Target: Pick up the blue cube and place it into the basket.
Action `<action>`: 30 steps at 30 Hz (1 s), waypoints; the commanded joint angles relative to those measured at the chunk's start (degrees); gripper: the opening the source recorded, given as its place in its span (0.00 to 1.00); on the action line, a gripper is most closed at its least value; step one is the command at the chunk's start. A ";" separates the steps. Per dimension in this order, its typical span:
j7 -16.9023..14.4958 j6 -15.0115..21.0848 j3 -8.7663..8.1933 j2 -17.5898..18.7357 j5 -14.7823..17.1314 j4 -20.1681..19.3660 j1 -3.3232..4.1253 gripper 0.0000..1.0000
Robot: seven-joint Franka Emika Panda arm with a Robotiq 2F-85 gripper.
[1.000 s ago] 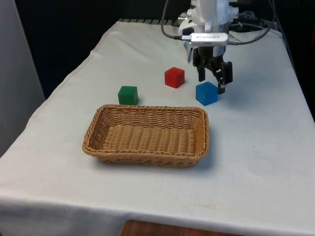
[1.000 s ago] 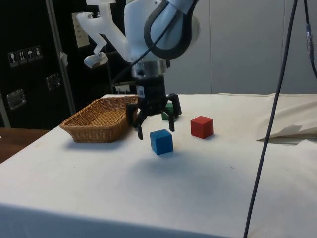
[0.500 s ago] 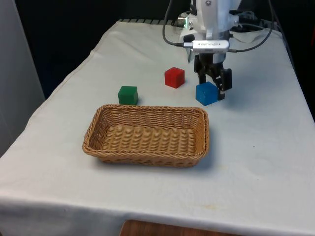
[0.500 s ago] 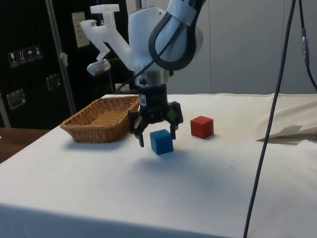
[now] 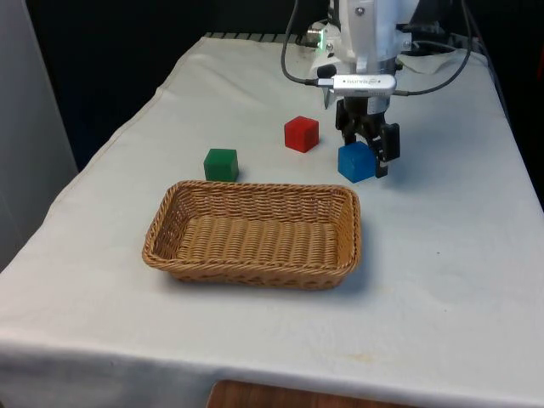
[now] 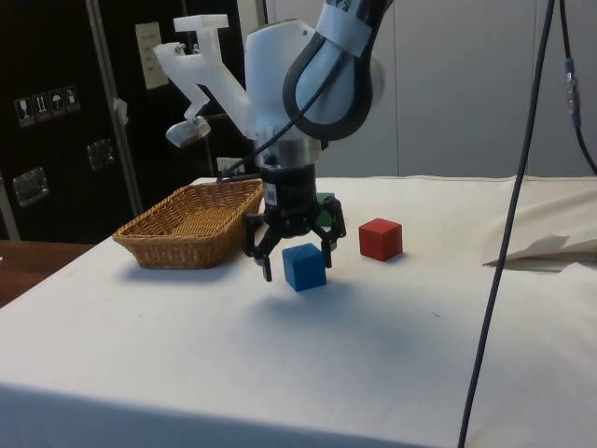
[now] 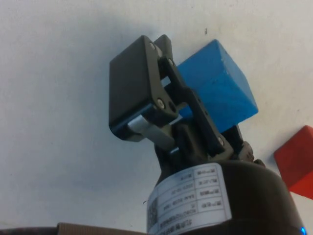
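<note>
While straddling the blue cube (image 5: 356, 161) on the cloth, pincer (image 5: 367, 151) spread wide, gripping nothing, basket (image 5: 255, 271) nearby.

White cloth (image 5: 442, 280) covers the table, creased and rumpled toward one end in the side view (image 6: 550, 247). Black curtains (image 5: 110, 59) hang behind the table's far end. A pale wall panel (image 5: 25, 144) stands at the front view's left. A wooden furniture top shows below the near table edge. Side view: dark cabinets (image 6: 56, 112) with small labels, light grey wall panels (image 6: 466, 93). Even indoor light, soft shadows.
</note>
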 commanded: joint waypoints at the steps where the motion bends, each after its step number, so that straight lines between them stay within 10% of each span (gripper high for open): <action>1: 0.11 0.11 -0.06 0.00 -0.11 0.00 0.06 1.00; 5: 0.06 0.06 -0.06 0.00 -0.06 0.00 0.06 0.97; 11: -0.06 -0.11 0.00 0.00 0.00 0.00 0.00 0.24; 14: 0.00 -0.11 0.00 -0.06 0.00 0.00 0.00 0.03; 30: -0.06 -2.92 0.00 -2.86 0.00 0.06 -0.06 0.00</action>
